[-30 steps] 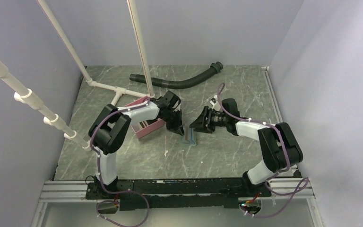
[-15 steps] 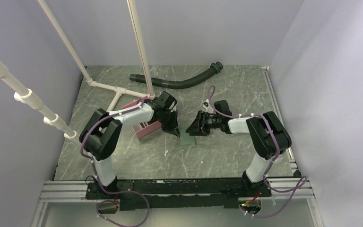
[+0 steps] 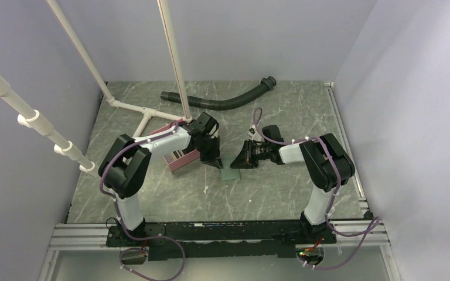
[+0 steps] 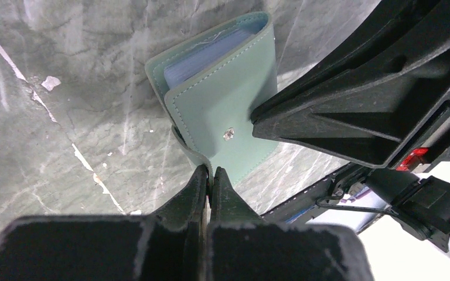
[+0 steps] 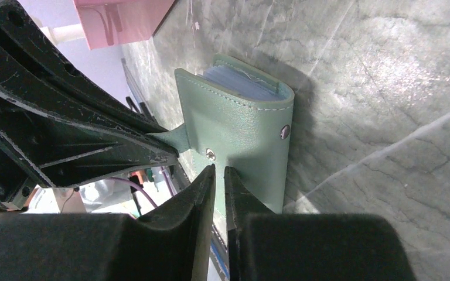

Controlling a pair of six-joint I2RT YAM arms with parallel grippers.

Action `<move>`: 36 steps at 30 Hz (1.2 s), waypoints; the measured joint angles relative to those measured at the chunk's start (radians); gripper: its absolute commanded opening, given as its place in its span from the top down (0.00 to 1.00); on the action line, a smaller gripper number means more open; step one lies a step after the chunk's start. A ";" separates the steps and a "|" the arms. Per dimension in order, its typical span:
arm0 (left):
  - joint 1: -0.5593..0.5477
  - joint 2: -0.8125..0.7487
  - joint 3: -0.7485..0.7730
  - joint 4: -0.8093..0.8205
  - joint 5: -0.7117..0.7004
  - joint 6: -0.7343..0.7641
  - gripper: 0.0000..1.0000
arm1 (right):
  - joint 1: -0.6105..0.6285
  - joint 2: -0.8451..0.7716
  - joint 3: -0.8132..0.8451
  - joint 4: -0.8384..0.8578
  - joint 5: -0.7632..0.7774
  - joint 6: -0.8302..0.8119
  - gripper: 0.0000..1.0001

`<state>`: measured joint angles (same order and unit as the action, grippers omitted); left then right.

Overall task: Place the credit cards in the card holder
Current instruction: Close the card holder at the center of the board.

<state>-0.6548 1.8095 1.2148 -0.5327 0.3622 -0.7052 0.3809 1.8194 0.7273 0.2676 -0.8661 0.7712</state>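
Observation:
The card holder [image 3: 232, 174] is a green-blue wallet with clear sleeves inside, lying on the marble table between the two arms. My left gripper [image 4: 210, 175] is shut on the holder's [image 4: 220, 99] snap strap at its near edge. From the opposite side, my right gripper [image 5: 220, 171] has its jaws almost together against the face of the holder's [image 5: 240, 129] front cover, just below a snap stud. In the top view the left gripper [image 3: 214, 163] and right gripper [image 3: 236, 164] nearly meet over the holder. No credit cards are in view.
A pink open-topped box [image 3: 179, 157] stands just left of the left gripper, also in the right wrist view as the pink box [image 5: 123, 17]. A black corrugated hose [image 3: 222, 100] lies at the back. White pipes [image 3: 140, 111] rise at the left.
My right gripper has moved in towards the holder and narrowed its jaws onto the cover. The holder has gone from tipped up to lying lower on the table. The left gripper keeps its grip.

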 measured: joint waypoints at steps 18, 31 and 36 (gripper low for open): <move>-0.008 0.084 0.061 -0.006 0.019 -0.049 0.71 | 0.001 -0.002 0.000 -0.007 0.011 -0.013 0.87; -0.019 0.086 0.061 0.046 0.032 -0.059 0.76 | 0.001 -0.002 0.001 -0.009 0.012 -0.023 0.88; -0.018 0.086 0.050 0.056 0.027 -0.060 0.84 | 0.002 -0.002 0.004 -0.012 0.007 -0.024 0.76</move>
<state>-0.6731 1.8954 1.2652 -0.4767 0.3897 -0.7650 0.3824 1.8175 0.7315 0.2554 -0.8589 0.7475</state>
